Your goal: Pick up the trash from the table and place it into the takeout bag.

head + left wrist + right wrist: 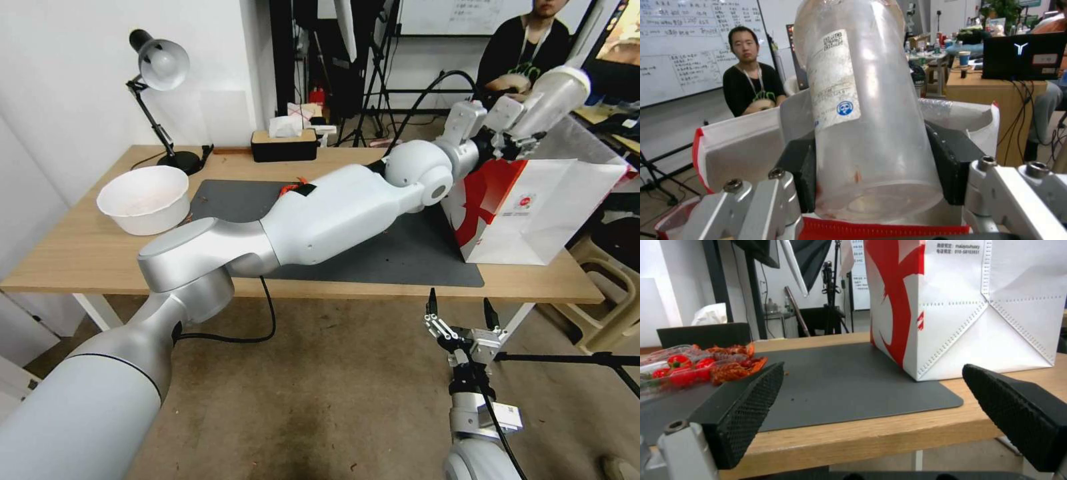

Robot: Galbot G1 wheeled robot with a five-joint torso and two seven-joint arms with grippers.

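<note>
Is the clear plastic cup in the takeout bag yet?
Not yet: the left gripper holds the clear plastic cup tilted above the takeout bag's open mouth.

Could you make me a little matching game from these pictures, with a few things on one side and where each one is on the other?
Things:
1. clear plastic cup
2. takeout bag
3. large white bowl
4. right hand

Places:
A. standing at the right end of the table, partly on the dark mat
B. open, low in front of the table's near edge
C. clamped in the left hand, above the bag's open top
D. on the bare wood near the desk lamp

Pairs: 1-C, 2-A, 3-D, 4-B
</note>
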